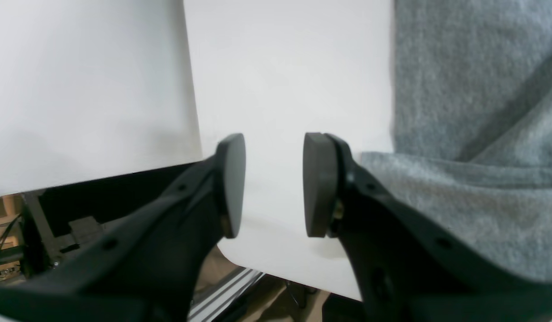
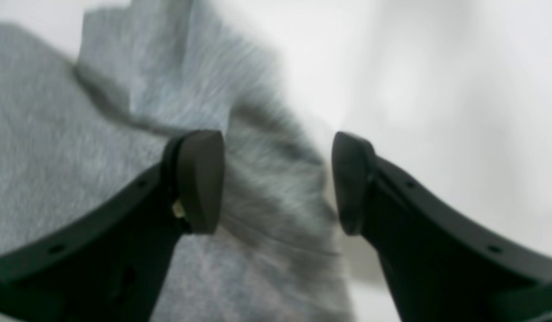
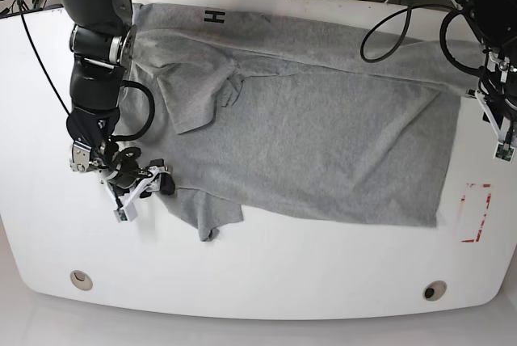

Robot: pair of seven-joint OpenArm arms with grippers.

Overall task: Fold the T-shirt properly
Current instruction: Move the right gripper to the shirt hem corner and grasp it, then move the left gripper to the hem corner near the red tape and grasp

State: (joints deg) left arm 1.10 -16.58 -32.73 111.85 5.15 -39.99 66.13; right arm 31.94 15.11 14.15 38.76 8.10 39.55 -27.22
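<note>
Base view puts the right gripper (image 3: 161, 182) nearest, low at the table's (image 3: 266, 277) left side, just beside the lower sleeve (image 3: 212, 213) of the shirt (image 3: 323, 132). Its wrist camera shows the jaws parted with blurred grey cloth between the pads but neither pad pressing it, so nothing is clamped (the blur suggests motion). Further in, the shirt lies spread across the middle of the table, wrinkled near the upper sleeve (image 3: 190, 91), with a black letter H (image 3: 214, 16) at its far edge. Over at the right edge the left gripper (image 3: 494, 116) hangs just off the hem side of the shirt; its own camera shows the pads apart over bare white table, cloth (image 1: 473, 134) lying to one side, nothing held.

Risks from here, as I judge them: the right jaws could close on only a thin edge of the sleeve, or on two bunched layers, and drag the shirt askew instead of folding it. With the left holding nothing, the hem side has no anchor, so a pull from the sleeve may slide the whole garment and deepen the wrinkles
</note>
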